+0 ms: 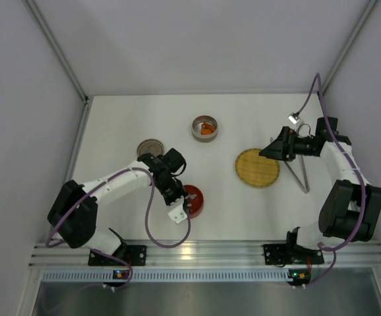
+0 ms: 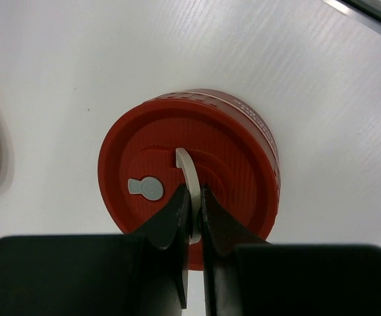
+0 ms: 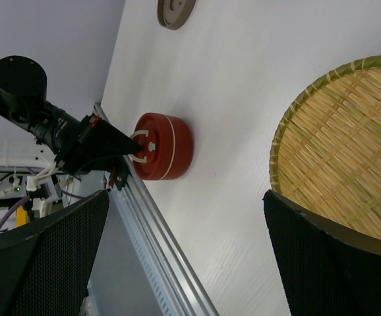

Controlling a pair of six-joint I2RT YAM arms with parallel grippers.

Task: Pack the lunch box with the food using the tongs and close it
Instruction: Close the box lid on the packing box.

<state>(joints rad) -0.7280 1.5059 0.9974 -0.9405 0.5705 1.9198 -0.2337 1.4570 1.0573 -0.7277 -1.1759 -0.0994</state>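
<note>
A red round lunch box piece point(image 1: 194, 199) stands near the table's front edge, with a thin grey handle point(image 2: 189, 174) arching over its ribbed top point(image 2: 236, 158). My left gripper point(image 2: 195, 197) is shut on that handle from the left side. Orange food point(image 1: 206, 130) lies inside an open round metal tin point(image 1: 204, 120) at mid-table. Right of the yellow woven plate point(image 1: 257, 168), the slim silver tongs point(image 1: 302, 179) lie flat. My right gripper point(image 1: 269, 150) hovers at the plate's right edge; its fingers point(image 3: 65, 243) stand wide open with nothing between them.
A flat grey round lid point(image 1: 150, 147) lies left of the food tin, also seen in the right wrist view as the lid point(image 3: 176, 12). A metal rail point(image 1: 204, 250) runs along the near edge. White walls close in the table's left, back and right.
</note>
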